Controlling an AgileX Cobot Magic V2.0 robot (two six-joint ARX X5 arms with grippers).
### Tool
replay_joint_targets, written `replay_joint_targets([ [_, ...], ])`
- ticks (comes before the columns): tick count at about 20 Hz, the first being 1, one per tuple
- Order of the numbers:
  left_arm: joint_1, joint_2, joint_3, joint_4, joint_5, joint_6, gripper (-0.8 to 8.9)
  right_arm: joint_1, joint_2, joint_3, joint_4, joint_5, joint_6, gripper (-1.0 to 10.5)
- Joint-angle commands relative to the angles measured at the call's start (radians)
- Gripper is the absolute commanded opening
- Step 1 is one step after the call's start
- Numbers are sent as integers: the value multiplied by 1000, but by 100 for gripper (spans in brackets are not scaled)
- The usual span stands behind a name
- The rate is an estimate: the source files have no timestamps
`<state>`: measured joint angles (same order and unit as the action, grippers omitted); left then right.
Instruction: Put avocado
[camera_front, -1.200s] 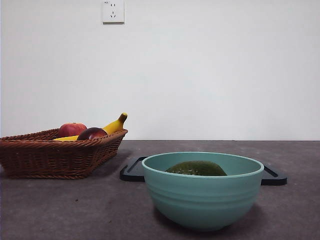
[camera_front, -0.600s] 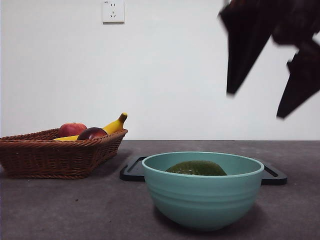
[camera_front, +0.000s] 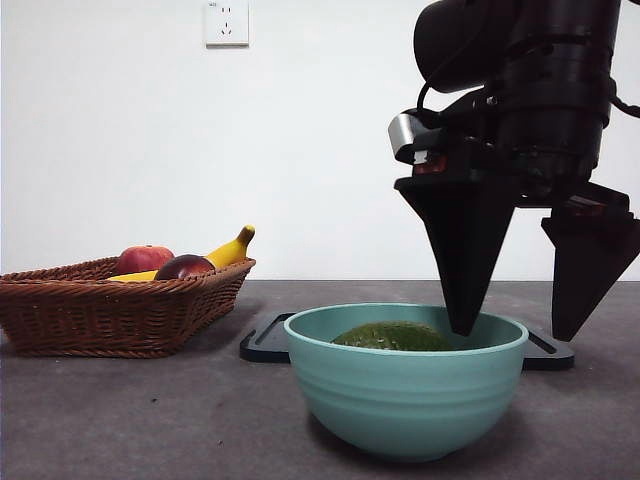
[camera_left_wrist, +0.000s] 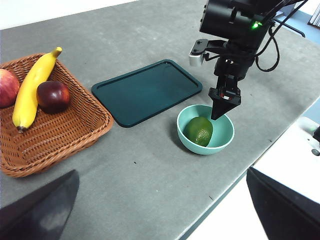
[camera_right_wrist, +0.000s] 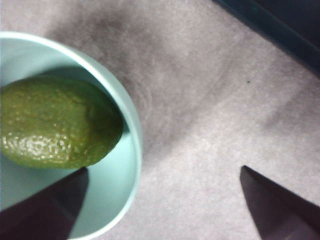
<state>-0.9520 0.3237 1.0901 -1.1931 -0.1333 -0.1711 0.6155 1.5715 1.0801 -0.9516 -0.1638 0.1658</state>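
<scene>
The dark green avocado (camera_front: 392, 337) lies inside the teal bowl (camera_front: 405, 400) at the front of the table. It also shows in the left wrist view (camera_left_wrist: 199, 130) and the right wrist view (camera_right_wrist: 55, 122). My right gripper (camera_front: 513, 334) is open and empty, low over the bowl's right side. One jaw is inside the bowl (camera_right_wrist: 131, 125) beside the avocado, the other outside the rim over the table. My left gripper (camera_left_wrist: 161, 171) is open and empty, high above the table, away from the bowl (camera_left_wrist: 227, 137).
A dark flat tray (camera_front: 265, 340) lies just behind the bowl. A wicker basket (camera_front: 110, 310) at the left holds a banana (camera_front: 232, 249), a red apple (camera_front: 143, 259) and a dark reddish fruit (camera_front: 184, 267). The table's front edge is near the bowl.
The right arm has come down from the top right of the front view to the bowl, jaws open. The avocado and bowl have not moved.
</scene>
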Motion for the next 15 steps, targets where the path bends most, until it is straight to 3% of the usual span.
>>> replay_joint_targets([
  [1,-10,1,10,11,-5,-2,554,11,23,14,2,-5,14,375],
  [11,-10,1,10,11,-5,-2,554,13,64,14,3,-48,37,301],
  [15,-10,1,10,10,-5,-2,554,16,102,14,41,-72,45,44],
])
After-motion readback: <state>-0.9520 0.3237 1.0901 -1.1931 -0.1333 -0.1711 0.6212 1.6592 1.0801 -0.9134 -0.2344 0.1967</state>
